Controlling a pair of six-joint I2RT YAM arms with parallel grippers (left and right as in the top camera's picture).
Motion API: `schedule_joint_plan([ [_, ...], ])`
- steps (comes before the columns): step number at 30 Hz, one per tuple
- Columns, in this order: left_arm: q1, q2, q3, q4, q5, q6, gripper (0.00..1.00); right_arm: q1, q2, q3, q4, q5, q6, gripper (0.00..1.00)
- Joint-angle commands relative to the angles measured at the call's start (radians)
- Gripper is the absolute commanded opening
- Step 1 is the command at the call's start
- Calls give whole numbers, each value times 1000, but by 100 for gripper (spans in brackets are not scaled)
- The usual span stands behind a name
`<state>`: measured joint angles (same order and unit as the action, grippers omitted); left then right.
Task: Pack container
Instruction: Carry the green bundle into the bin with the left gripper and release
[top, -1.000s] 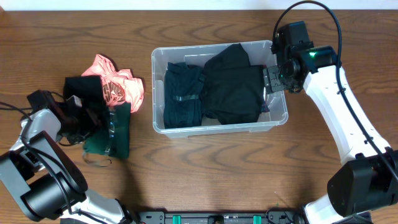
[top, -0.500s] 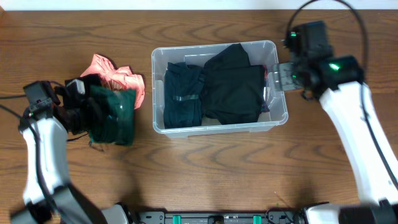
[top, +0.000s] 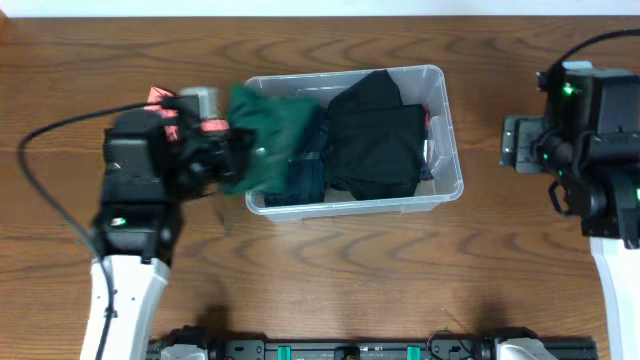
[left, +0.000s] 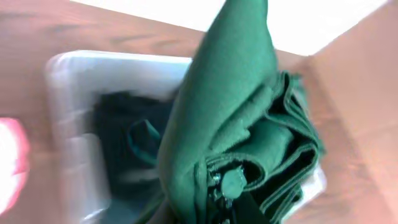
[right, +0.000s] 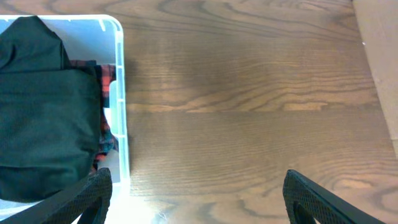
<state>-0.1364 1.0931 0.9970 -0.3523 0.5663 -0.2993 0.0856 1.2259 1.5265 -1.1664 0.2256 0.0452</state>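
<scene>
Brown wooden table (top: 330, 270), seen from above. The container (top: 350, 207) stands at centre, with a black garment (top: 380, 135) folded in its right half and a dark garment (top: 305, 180) in its left. The left gripper (left: 225, 198) is clamped on a green cloth (top: 268, 140), held above the container's left end. The right gripper (right: 199, 199), fingers spread wide and empty, hovers over bare wood to the container's right.

Dark brown wooden table (top: 330, 270) with bold grain, clear plastic container (top: 350, 207) standing on it near the middle towards the far edge, a scrap of pink cloth (top: 158, 97) lying on the wood just left of it — mostly covered from above, only its edge showing.
</scene>
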Motion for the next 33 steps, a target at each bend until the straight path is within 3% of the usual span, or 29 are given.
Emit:
schedule_joint_plan([
  [1, -162, 48, 17, 114, -112, -199, 6, -9, -4, 2, -17, 10, 14, 86],
  [6, -403, 204, 17, 377, -304, -357, 6, -9, 3, 1, -34, 10, 14, 86],
  [12, -549, 427, 17, 665, -407, -576, 6, -9, 4, 1, -43, 10, 14, 86],
  [16, -562, 547, 17, 734, -406, -683, 6, -9, 4, 1, -43, 10, 14, 86],
  [22, -561, 650, 17, 736, -407, -694, 9, -9, 4, 1, -42, 10, 14, 86],
  [25, -554, 660, 17, 735, -396, -679, 61, -9, 4, 1, -43, 10, 14, 86],
  [26, -549, 659, 17, 736, -385, -667, 88, -9, 4, 1, -43, 10, 14, 86],
  [27, -542, 655, 17, 735, -365, -651, 98, -9, 4, 1, -43, 10, 14, 86],
  [33, -461, 545, 17, 573, -349, -483, 98, -9, 4, -6, -42, 10, 14, 86],
])
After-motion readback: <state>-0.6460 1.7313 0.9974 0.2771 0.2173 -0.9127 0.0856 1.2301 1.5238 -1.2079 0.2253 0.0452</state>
